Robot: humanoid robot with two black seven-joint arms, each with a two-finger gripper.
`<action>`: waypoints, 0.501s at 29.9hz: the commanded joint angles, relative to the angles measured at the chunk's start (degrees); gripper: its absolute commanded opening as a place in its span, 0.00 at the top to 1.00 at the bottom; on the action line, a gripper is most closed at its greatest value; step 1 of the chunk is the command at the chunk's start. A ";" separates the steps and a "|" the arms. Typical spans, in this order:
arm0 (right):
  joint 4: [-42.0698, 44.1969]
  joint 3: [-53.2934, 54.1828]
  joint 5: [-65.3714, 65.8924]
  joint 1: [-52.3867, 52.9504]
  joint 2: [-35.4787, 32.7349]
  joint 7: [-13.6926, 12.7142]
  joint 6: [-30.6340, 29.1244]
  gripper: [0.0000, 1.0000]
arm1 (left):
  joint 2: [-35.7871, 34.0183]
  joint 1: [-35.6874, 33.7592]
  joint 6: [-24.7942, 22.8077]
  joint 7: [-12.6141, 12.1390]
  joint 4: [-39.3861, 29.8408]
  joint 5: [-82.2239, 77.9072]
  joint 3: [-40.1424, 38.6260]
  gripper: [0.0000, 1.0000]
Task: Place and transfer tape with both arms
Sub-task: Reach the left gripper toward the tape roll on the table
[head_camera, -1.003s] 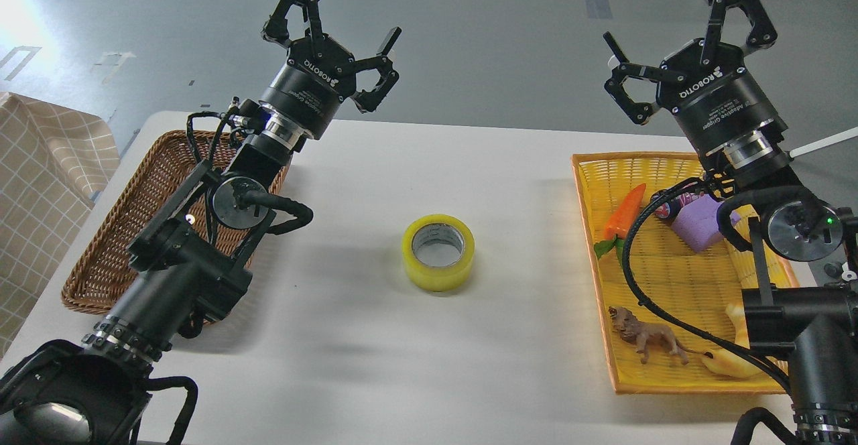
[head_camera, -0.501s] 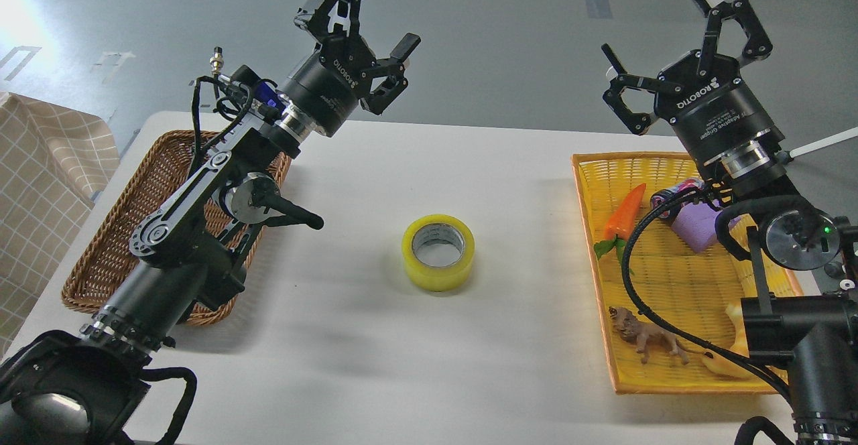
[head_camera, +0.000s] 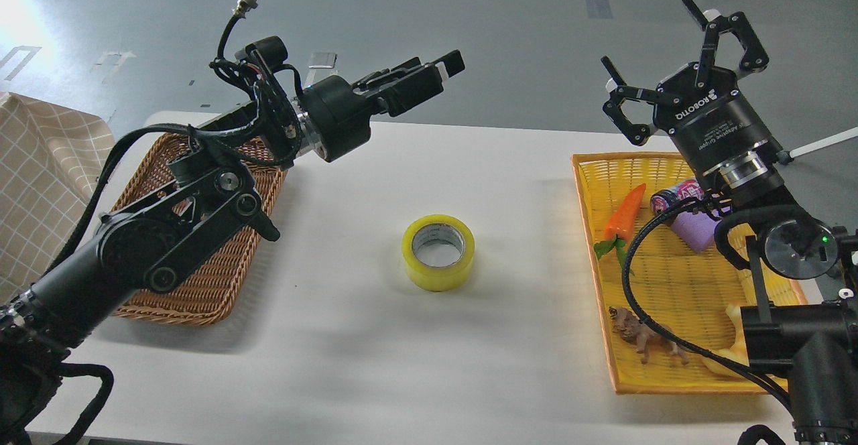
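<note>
White desk (head_camera: 348, 364) over a grey floor. The tape (head_camera: 438, 252) lies flat at mid-desk, core hole facing up, untouched. The left pincer (head_camera: 429, 76) hangs above the far edge, seen side-on; cannot tell whether it is released or clenched. The tape sits below it, toward the near edge. The right pincer (head_camera: 677, 63), fingers spread, is farther off; the left arm appears nearer.

Single head view, looking forward and down, white table (head_camera: 509, 163) filling mid-distance, floor beyond
</note>
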State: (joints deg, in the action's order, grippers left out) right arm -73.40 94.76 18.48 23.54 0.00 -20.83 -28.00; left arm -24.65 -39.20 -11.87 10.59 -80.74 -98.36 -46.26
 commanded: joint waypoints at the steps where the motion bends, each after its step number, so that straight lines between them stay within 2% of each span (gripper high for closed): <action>1: 0.01 -0.10 0.07 -0.25 0.00 0.00 0.00 0.01 | -4.26 -2.19 -0.61 -5.66 -1.87 -3.77 5.03 0.02; 2: 0.01 -0.10 0.07 -0.34 0.00 0.00 0.00 0.01 | -5.66 -3.16 -1.13 -7.49 -2.31 -4.12 7.12 0.02; 6: 0.01 -0.19 0.15 -0.34 0.00 0.00 0.00 0.01 | -8.57 -4.66 -1.75 -10.06 -4.86 -4.21 12.15 0.02; 7: 0.01 -0.71 0.15 -0.25 0.00 0.00 0.00 0.01 | -9.27 -4.92 -2.10 -11.37 -5.65 -4.64 13.81 0.02; 8: 0.01 -1.41 0.15 -0.25 0.00 0.00 0.00 0.01 | -9.80 -5.18 -3.32 -13.12 -6.00 -5.34 15.48 0.02; 11: 0.10 -1.86 0.15 -0.17 0.00 0.00 0.00 0.01 | -9.46 -5.54 -6.48 -16.20 -6.01 -7.19 17.60 0.02; 15: 0.10 -1.95 0.24 -0.08 0.00 0.00 0.00 0.01 | -9.02 -5.45 -8.43 -17.44 -5.92 -8.07 19.10 0.02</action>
State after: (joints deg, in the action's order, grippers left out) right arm -73.32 92.88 18.70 23.41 0.00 -20.83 -28.00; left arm -33.99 -44.70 -19.10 -6.06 -86.69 -105.91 -28.18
